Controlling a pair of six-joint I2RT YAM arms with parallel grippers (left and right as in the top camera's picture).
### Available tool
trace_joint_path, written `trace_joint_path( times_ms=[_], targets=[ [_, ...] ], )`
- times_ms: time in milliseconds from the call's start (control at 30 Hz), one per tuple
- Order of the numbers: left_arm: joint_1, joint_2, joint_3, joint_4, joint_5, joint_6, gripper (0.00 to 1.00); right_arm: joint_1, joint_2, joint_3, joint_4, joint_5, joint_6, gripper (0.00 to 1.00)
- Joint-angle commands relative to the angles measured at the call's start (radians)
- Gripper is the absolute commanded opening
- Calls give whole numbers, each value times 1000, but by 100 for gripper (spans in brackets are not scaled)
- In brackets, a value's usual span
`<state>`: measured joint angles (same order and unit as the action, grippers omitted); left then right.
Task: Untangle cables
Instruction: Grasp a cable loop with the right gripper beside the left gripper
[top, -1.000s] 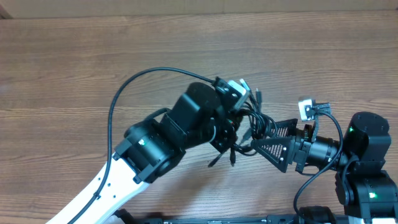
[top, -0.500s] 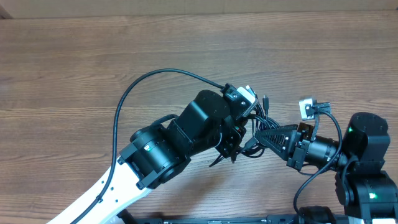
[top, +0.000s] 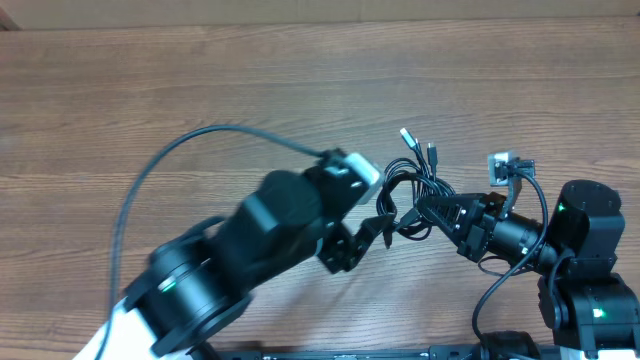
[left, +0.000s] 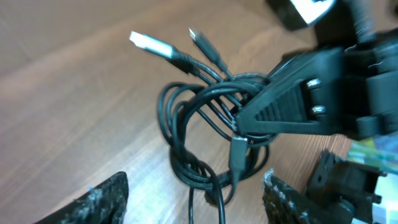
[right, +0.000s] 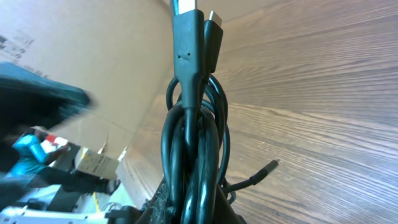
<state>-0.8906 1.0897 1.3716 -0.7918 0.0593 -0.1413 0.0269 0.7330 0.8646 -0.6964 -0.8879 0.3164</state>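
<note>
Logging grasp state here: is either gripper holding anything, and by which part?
The right gripper is shut on the cables, its fingers pinching the bundled loops just behind the plug ends. The left gripper is open, holding nothing.

Glossy black plastic cables (right: 193, 143); matt wood-grain table (top: 200, 90).

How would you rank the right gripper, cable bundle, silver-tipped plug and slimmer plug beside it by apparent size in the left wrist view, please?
1-2. right gripper and cable bundle: they look about alike, so I would not rank them.
3. silver-tipped plug.
4. slimmer plug, the smallest.
</note>
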Motion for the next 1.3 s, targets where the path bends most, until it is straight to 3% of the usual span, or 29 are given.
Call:
trace_joint_path(
  times_ms=[0,33,67,267,400,533,900,1267],
  targets=[
    [-6,-79,17,3,-52,14,85,1,-9,27,23,35,-7,4],
    [-6,-96,17,2,-52,7,97,1,-9,27,32,35,-7,4],
    [-6,-110,17,0,-52,-2,100,1,-9,27,40,35,-7,4],
    [-6,-143,17,-2,-92,-66,100,1,-9,27,89,34,8,4],
    [-6,-143,17,-2,-100,-63,100,1,-9,27,141,32,97,4],
    [-6,-143,17,-11,-92,12,100,1,-9,27,198,22,264,4],
    [-6,-94,17,52,-112,13,100,1,-9,27,444,-232,267,4],
    [-6,3,17,156,-152,-1,100,1,-9,27,462,-285,264,4]
  ],
)
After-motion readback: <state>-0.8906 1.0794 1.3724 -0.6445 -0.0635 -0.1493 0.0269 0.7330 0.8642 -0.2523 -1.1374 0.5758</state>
